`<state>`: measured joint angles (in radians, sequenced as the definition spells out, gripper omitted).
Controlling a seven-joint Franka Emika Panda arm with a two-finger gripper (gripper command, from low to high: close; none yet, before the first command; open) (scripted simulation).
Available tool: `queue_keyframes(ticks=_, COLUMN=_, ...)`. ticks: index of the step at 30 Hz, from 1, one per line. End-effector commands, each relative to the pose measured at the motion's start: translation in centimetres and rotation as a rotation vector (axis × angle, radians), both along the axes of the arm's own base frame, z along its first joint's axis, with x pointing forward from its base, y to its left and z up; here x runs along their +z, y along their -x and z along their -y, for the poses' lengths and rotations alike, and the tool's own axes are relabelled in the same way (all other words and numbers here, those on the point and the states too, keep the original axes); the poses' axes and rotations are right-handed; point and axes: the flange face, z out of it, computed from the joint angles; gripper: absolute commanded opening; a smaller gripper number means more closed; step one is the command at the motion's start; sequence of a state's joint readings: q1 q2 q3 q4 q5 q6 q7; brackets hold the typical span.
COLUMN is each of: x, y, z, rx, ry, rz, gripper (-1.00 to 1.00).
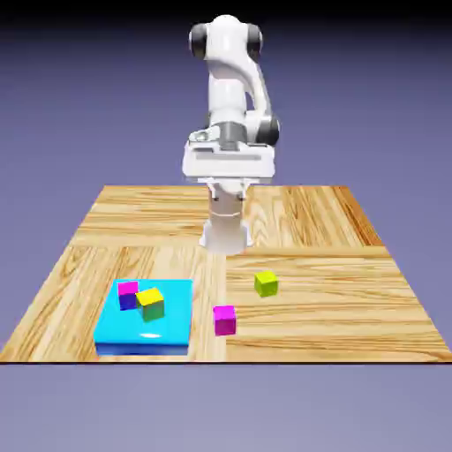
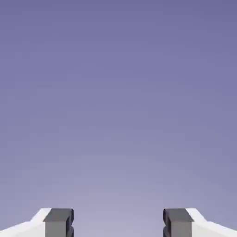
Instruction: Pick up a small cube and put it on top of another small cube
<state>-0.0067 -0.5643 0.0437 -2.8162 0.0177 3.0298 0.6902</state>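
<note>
The small lime yellow-green cube [image 1: 266, 283] rests on the wooden table, right of the middle in the exterior view. The other small cube [image 1: 224, 320], plain magenta-pink, sits closer to the front edge and slightly left of the lime one. They do not touch. My gripper [image 1: 229, 165] hangs high above the table's far side, well away from both cubes. In the hand view the gripper [image 2: 118, 225] is open: its grey fingertips [image 2: 59, 222] stand wide apart with only blue-violet backdrop between them. Neither cube shows in that view.
A flat cyan block [image 1: 168, 331] lies at the front left of the table [image 1: 309, 221]. On it sit two slightly larger cubes, touching: one magenta-topped [image 1: 129, 293] and one yellow-topped [image 1: 151, 303]. The robot's base [image 1: 225, 231] stands behind the cubes.
</note>
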Motion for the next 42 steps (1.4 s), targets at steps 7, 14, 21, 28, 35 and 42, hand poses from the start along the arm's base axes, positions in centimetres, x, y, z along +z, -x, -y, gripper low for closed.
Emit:
queue_keyframes(ticks=7, x=-4.3, y=0.8, z=-4.5, rx=0.258, ry=0.251, rz=-0.118, gripper=0.00)
queue_keyframes(ticks=14, x=-9.2, y=2.4, z=-8.0, rx=0.534, ry=0.472, rz=-0.248, gripper=0.00)
queue_keyframes(ticks=21, x=-14.4, y=4.7, z=-10.6, rx=0.831, ry=0.655, rz=-0.382, gripper=0.00)
queue_keyframes(ticks=28, x=-19.5, y=7.9, z=-12.3, rx=1.148, ry=0.796, rz=-0.511, gripper=0.00)
queue_keyframes(ticks=35, x=-24.1, y=11.7, z=-13.2, rx=1.486, ry=0.891, rz=-0.625, gripper=0.00)
queue_keyframes(ticks=42, x=-26.3, y=13.3, z=-13.2, rx=1.635, ry=0.928, rz=-0.672, gripper=0.00)
